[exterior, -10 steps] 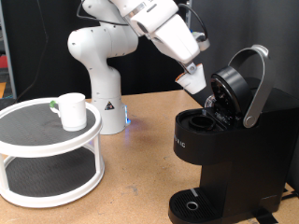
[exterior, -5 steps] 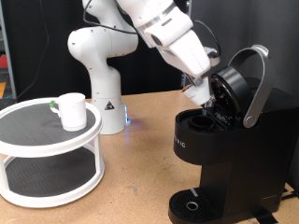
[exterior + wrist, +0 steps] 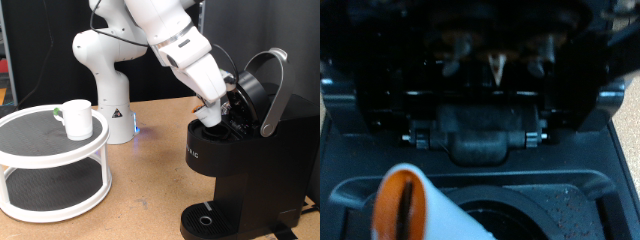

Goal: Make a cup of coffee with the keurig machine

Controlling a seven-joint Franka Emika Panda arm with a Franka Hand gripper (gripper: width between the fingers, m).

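The black keurig machine (image 3: 240, 165) stands at the exterior view's right with its lid (image 3: 262, 88) swung up and the pod chamber open. My gripper (image 3: 212, 108) reaches down at the chamber's mouth, shut on a small white pod (image 3: 207, 114). In the wrist view the pod (image 3: 412, 205), white with an orange-brown top, hangs just over the round chamber (image 3: 520, 208); the fingers themselves do not show there. The white cup (image 3: 77, 118) stands on the round stand at the exterior view's left, far from the gripper.
The cup's white two-tier round stand (image 3: 50, 165) fills the exterior view's lower left. The arm's white base (image 3: 105, 85) stands behind it. The machine's round drip tray (image 3: 205, 218) is bare. The raised lid with its needle (image 3: 498, 66) sits close over the chamber.
My gripper has come down and toward the exterior view's bottom with the pod, from beside the raised lid to the chamber's mouth. The cup and machine have not moved.
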